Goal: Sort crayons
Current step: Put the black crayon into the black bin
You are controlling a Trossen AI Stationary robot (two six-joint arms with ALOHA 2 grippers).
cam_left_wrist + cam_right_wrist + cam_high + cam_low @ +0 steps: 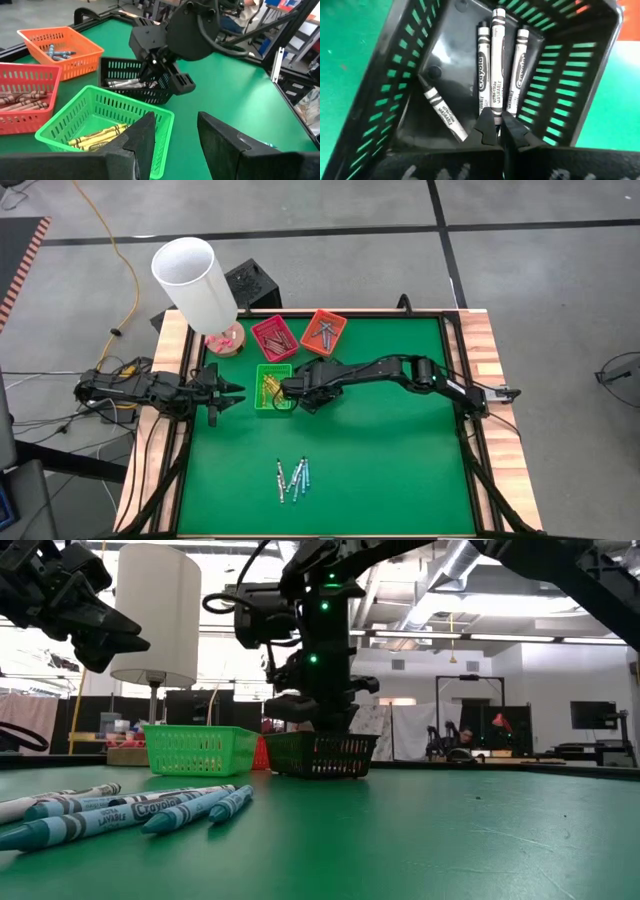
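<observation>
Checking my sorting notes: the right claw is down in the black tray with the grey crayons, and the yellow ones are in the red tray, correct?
One slip: the yellow crayons lie in the green tray, as the left wrist view shows. The red tray holds red-brown ones. The rest stands: the right claw is down in the black tray with the grey crayons.

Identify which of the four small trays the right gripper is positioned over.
The black tray, holding grey-white crayons. The right gripper, shut, sits directly above it; the green tray, red tray and orange tray stand apart.
</observation>
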